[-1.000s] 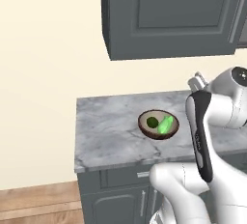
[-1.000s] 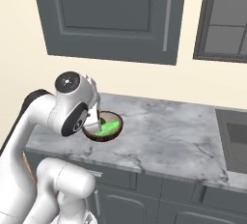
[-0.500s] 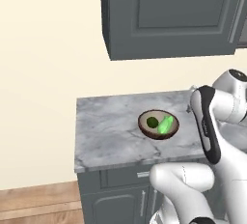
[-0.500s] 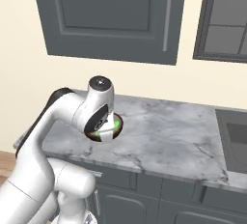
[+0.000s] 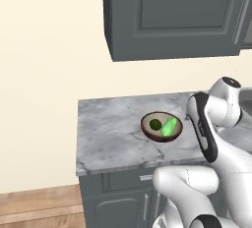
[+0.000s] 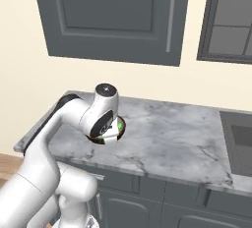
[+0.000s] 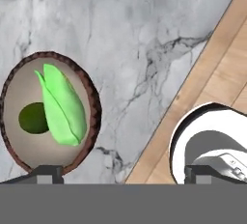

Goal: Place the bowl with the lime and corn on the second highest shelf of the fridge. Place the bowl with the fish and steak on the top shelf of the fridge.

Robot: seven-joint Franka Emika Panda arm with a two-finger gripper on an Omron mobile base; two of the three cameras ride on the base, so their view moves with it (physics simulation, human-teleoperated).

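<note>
A brown bowl [image 5: 161, 126] stands on the grey marble counter [image 5: 113, 128], holding the dark green lime [image 5: 155, 124] and the light-green corn [image 5: 169, 127]. In the hand view the bowl [image 7: 92, 103] lies at the lower left with the lime [image 7: 33, 118] beside the corn [image 7: 60, 105]. My gripper [image 7: 124, 175] hangs above the counter's front edge, open, its left fingertip [image 7: 48, 172] over the bowl's near rim and the other off to the right. In the right base view my arm covers most of the bowl [image 6: 106, 139]. The fridge, its shelves and the fish-and-steak bowl are out of view.
Dark grey wall cabinets [image 5: 172, 15] hang over the counter. A window [image 6: 231, 20] and a dark recessed panel [image 6: 238, 143] are to the right. Wooden floor [image 7: 217, 73] lies past the counter's front edge. Free marble stretches left of the bowl.
My arm has swung its upper joints rightward and lowered over the bowl, now hiding most of it in the right base view. The bowl has stayed put.
</note>
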